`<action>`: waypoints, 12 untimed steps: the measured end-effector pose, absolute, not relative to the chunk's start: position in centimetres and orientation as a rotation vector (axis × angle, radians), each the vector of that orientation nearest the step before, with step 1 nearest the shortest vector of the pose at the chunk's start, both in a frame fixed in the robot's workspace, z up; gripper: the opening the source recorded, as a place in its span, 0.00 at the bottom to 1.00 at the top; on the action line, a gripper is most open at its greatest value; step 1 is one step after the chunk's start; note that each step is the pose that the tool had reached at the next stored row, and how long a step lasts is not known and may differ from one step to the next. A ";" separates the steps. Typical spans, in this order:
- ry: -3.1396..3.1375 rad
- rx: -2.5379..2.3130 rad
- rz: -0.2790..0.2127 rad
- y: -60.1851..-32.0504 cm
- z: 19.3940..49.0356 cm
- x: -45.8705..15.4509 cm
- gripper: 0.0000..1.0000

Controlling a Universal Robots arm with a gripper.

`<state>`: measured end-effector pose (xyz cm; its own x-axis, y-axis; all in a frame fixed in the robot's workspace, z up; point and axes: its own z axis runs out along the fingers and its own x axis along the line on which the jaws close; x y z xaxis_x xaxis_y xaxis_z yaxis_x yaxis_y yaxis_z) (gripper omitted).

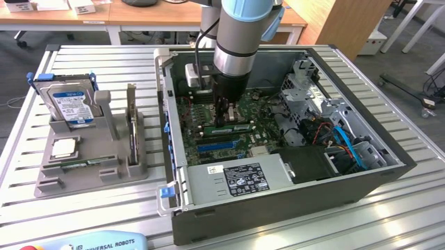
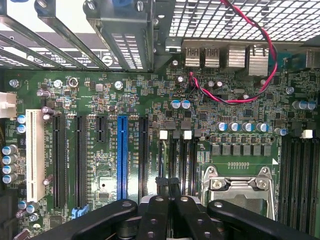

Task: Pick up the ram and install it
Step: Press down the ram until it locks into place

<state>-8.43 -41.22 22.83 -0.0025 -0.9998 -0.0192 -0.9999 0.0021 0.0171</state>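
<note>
The ram (image 1: 233, 126) sat low over the motherboard (image 1: 261, 112), a thin green stick lying lengthwise along the memory slots, right under the gripper (image 1: 224, 107). The gripper's fingers were drawn together, and in the wrist view the gripper (image 2: 168, 186) showed its dark fingertips (image 2: 161, 183) pinched close above the black memory slots (image 2: 176, 167). From these angles it looked like the stick was being pressed at the slot, though whether the fingers were clamped on it or just bearing down on its edge could not be told for sure.

The arm (image 1: 240, 47) stood nearly vertical inside the open computer case (image 1: 278, 208), a sensible stance for pushing straight down into a socket. At about three o'clock from the gripper in the wrist view lay the empty processor socket (image 2: 239, 187) with its metal frame; around nine o'clock ran the blue expansion slot (image 2: 122, 157) and the white one (image 2: 35, 155).

Out on the table, at nine o'clock from the case in the exterior view, the grey parts holder (image 1: 90, 172) kept the hard drive (image 1: 70, 104) upright, the processor chip (image 1: 64, 148) flat, and a second green stick (image 1: 73, 166) in its groove, each part presented for an easy top-down grasp.
</note>
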 end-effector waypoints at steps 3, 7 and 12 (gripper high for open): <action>2.223 -2.218 0.040 -41.2 22.8 -8.4 0.10; 2.223 -2.218 0.040 -41.2 22.8 -8.4 0.10; 2.223 -2.218 0.041 -41.2 22.7 -8.4 0.10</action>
<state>-8.43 -41.22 22.72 -0.0025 -0.9998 -0.0194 -0.9999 0.0022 0.0171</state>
